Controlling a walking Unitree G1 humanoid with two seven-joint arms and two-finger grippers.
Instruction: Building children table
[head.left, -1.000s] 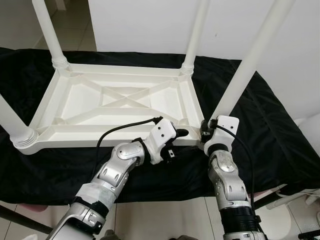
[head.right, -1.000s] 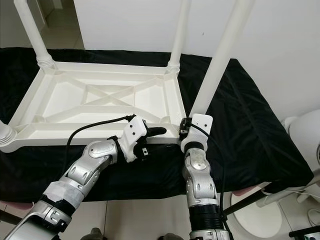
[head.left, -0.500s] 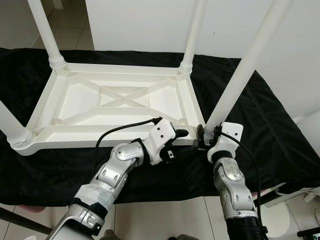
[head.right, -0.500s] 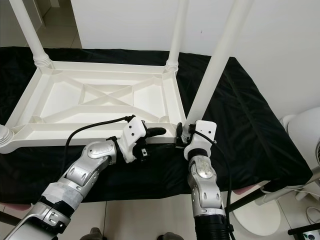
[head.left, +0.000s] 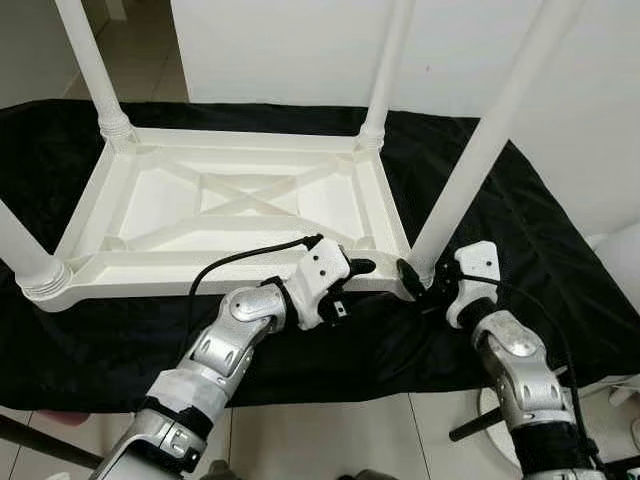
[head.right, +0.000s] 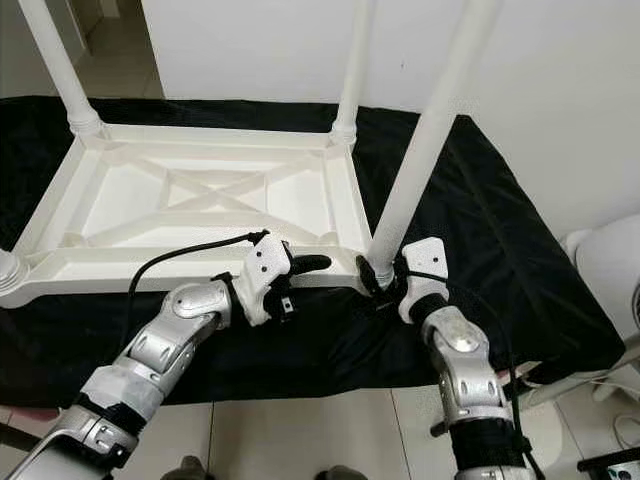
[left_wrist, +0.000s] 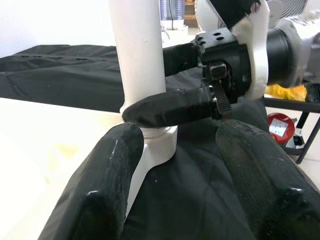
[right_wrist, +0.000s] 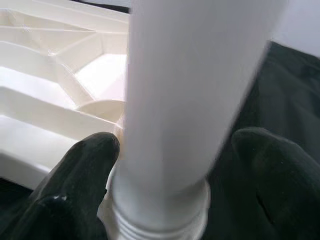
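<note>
The white children's table (head.left: 240, 200) lies upside down on your black-draped tabletop (head.left: 560, 270). Your right end effector (head.right: 385, 280) straddles the base of the near right leg (head.right: 420, 150), fingers (right_wrist: 80, 185) apart. Your left end effector (head.left: 355, 270), fingers spread, rests at the table's near rim.

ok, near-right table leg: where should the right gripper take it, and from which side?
Low on the near-right table leg, just above its threaded collar, coming in level from the robot's side. The round shaft stands upright in the upturned tabletop, so the right gripper can straddle it, as its open fingers do now.
</note>
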